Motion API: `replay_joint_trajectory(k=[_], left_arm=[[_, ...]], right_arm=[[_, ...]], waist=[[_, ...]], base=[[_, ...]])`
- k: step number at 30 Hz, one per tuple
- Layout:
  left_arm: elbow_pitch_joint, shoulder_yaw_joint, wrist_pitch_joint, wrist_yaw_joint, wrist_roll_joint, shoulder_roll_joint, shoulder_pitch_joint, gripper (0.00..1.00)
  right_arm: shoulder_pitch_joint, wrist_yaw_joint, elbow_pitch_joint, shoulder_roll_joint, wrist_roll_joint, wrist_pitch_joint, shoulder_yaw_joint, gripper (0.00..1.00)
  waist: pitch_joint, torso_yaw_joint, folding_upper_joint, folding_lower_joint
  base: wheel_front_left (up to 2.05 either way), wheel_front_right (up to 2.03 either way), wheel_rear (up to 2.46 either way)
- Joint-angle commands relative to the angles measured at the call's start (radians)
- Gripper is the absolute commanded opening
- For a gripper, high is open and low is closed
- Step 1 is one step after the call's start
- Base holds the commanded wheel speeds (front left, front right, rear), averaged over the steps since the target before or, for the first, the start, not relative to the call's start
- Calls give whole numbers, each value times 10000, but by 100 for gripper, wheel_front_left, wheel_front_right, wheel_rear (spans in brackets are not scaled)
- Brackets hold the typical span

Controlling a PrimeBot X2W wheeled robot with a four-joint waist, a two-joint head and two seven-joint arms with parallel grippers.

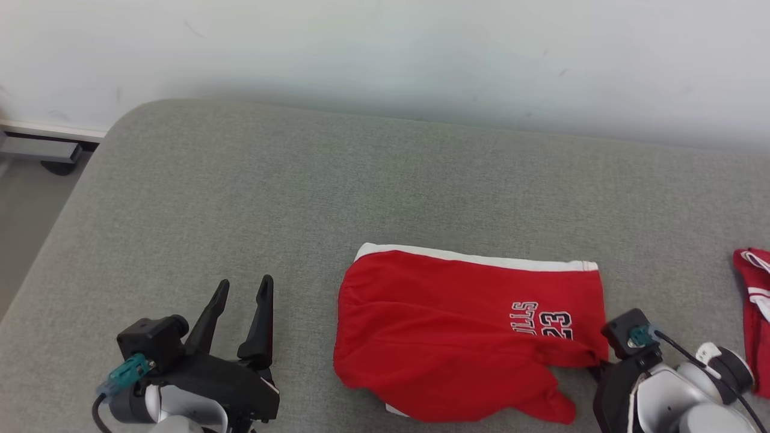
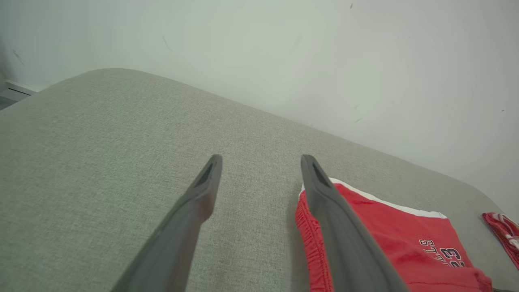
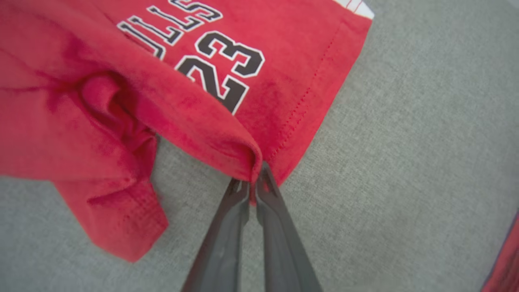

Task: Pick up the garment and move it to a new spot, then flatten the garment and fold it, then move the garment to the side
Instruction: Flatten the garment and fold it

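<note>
**Me:** While my right gripper (image 3: 253, 184) is pinched tight on a bunched fold at the near right corner of the garment (image 1: 469, 325), my left gripper (image 1: 245, 285) hangs over bare cushion, fingers spread, holding nothing.

**Partner:** Where does the garment lie?

**Me:** On the grey cushion (image 1: 240, 198), towards its near edge and right of middle, between my two grippers. It is red, with a white band (image 1: 475, 260) along the far side and lettering with a 23 near my right arm. It looks doubled over, with a loose flap (image 1: 541, 403) crumpled at the near right.

**Partner:** How do you expect it to handle?

**Me:** Light and limp, I judge. It is soft cloth with no stiffness, so from one pinch it should sag and trail, and the layers may slide apart. It isn't fragile or slick, though the cushion's weave could drag on it.

**Partner:** And where would you take hold?

**Me:** The stitched hem corner I have now seems sound, though I cannot tell how many layers are between my fingers. To spread it flat I would want my left fingers on the gathered edge (image 2: 308, 235), just beside them. The other red cloth (image 1: 752, 313) at far right lies well apart, so I'd leave it.
</note>
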Motion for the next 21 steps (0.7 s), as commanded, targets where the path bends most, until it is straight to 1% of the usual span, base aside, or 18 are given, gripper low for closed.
replay_joint_trajectory(k=[1, 7, 10, 14, 21], left_arm=[[29, 4, -49, -38, 0, 22, -91, 100], [64, -10, -65, -50, -30, 5, -128, 100], [89, -20, -67, -60, -38, 12, -169, 100], [112, -33, -66, -71, -47, 21, -182, 100], [164, -76, -28, -116, -51, 40, -273, 100]], right_arm=[[336, -22, -316, -120, 99, 223, -137, 0], [1546, -22, -2053, -173, 287, 1219, -686, 0], [2021, -22, -2687, -162, 307, 1662, -865, 0], [2362, -23, -3118, -240, 281, 2114, -1006, 0], [2666, -22, -3264, -313, 244, 2453, -1171, 0]], waist=[[24, -74, -1, 0], [73, -223, -1, 0], [104, -296, -1, 0], [133, -414, -1, 0], [146, -533, -1, 0]], base=[[0, 0, 0], [0, 0, 0], [0, 0, 0], [0, 0, 0], [0, 0, 0]])
